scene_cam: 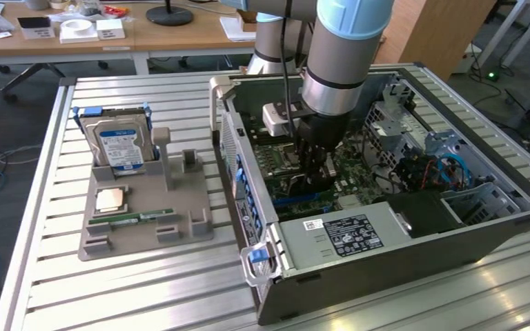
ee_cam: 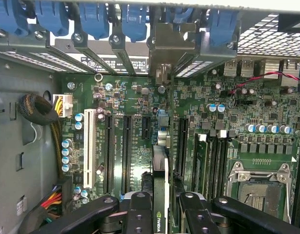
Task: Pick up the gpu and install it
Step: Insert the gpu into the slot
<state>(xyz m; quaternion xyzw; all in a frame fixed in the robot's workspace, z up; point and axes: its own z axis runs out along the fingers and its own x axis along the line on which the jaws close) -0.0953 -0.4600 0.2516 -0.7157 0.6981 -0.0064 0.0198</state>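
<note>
My gripper [ee_cam: 162,217] is shut on the gpu [ee_cam: 160,170], a thin card seen edge-on between the two black fingers [ee_cam: 140,214]. The card stands upright over the green motherboard [ee_cam: 135,97], lined up with the long black expansion slots [ee_cam: 126,151]. Its metal end bracket [ee_cam: 172,46] reaches the row of slot covers at the case wall. I cannot tell whether the card's edge is seated in a slot. In the exterior view the arm reaches down into the open computer case [scene_cam: 246,179], with the gripper [scene_cam: 316,172] low over the motherboard.
On the table at the exterior view's left, a grey parts holder [scene_cam: 182,231] carries a blue-labelled hard drive [scene_cam: 118,145], a CPU chip [scene_cam: 110,200] and a green memory stick [scene_cam: 141,216]. Inside the case are the power supply [scene_cam: 352,234], drive cages [scene_cam: 482,200], the empty CPU socket [ee_cam: 259,187] and cable bundles [ee_cam: 40,109].
</note>
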